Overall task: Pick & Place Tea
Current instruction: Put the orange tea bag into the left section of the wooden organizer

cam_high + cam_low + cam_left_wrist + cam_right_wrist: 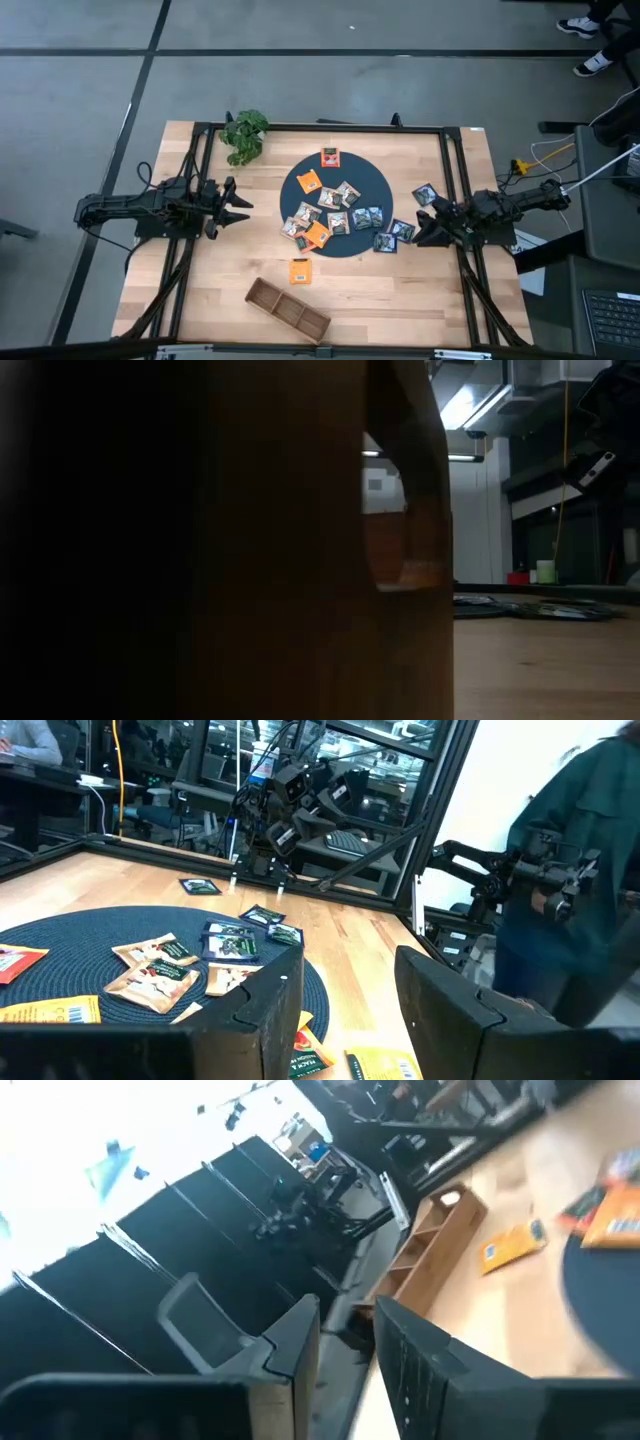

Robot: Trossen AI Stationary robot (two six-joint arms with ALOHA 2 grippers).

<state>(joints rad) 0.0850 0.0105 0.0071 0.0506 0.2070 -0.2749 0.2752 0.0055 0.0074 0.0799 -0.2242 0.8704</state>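
L gripper (240, 207) jaws apart, empty, tbl left | R gripper (420, 228) jaws narrow gap, empty | tea sachets (330, 208) on mat (378, 185)

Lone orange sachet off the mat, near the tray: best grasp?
The orange sachet lies flat on bare wood between the round mat and the tray, apart from both. Probably come straight down and pinch two opposite edges; nothing crowds it, so either gripper's side looks workable.

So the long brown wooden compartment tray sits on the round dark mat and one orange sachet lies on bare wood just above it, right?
Not quite. The high view shows the long brown wooden compartment tray on bare table wood near the front edge, off the round dark mat. The rest holds: one orange sachet lies on bare wood just above it.
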